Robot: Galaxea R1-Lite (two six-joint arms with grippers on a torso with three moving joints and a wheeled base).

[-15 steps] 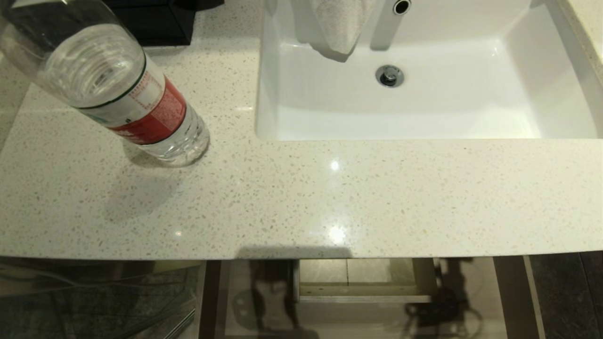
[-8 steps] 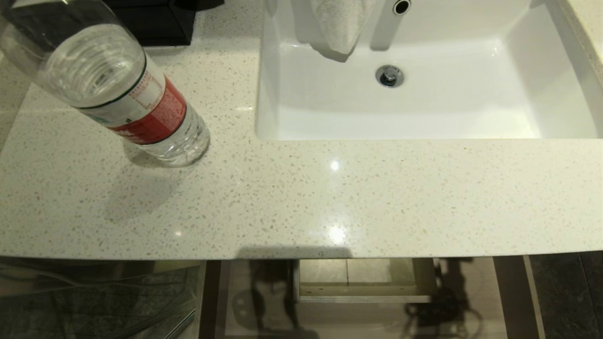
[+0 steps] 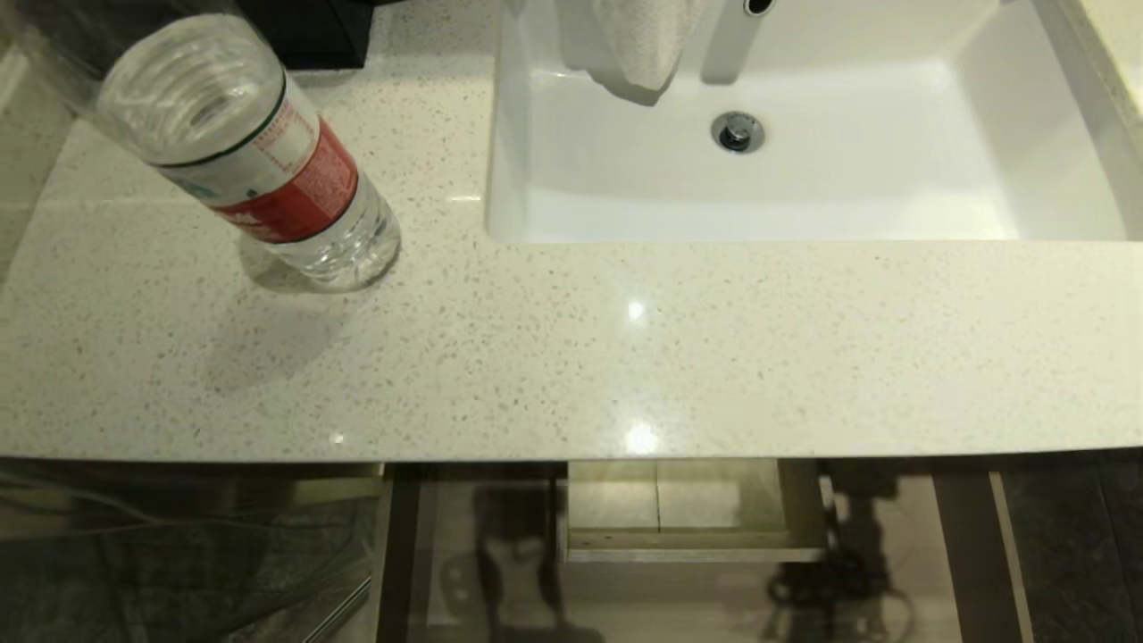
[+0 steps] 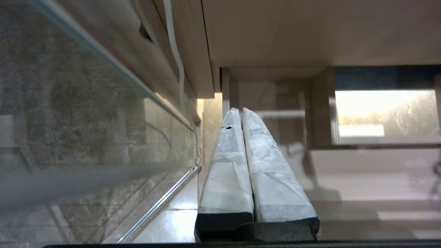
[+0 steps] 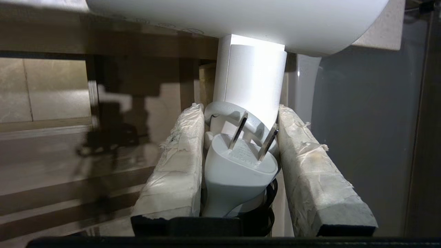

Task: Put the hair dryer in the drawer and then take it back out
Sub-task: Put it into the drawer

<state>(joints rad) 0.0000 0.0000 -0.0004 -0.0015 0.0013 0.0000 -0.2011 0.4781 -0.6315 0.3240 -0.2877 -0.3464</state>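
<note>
In the right wrist view my right gripper [image 5: 239,108] is shut on the white hair dryer [image 5: 255,75], its taped fingers [image 5: 179,155] pressed against both sides of the handle. The round barrel fills the space above the fingertips. The dryer's white plug [image 5: 237,162] with two metal prongs sits between the fingers, a black strap under it. The drawer [image 3: 679,541] stands pulled out under the counter edge in the head view, its boxed cut-out showing. My left gripper [image 4: 240,110] is shut on nothing, parked low beside a glass panel [image 4: 86,113].
A speckled counter [image 3: 625,357] fills the head view, with a white sink [image 3: 804,170], a towel [image 3: 638,40] on its rim and a clear water bottle [image 3: 259,152] with a red label at the left. A dark box [image 3: 304,31] stands behind the bottle.
The whole head view has shifted, so the counter edge sits higher in the picture and more of the drawer shows: the camera moved. Nothing on the counter changed place.
</note>
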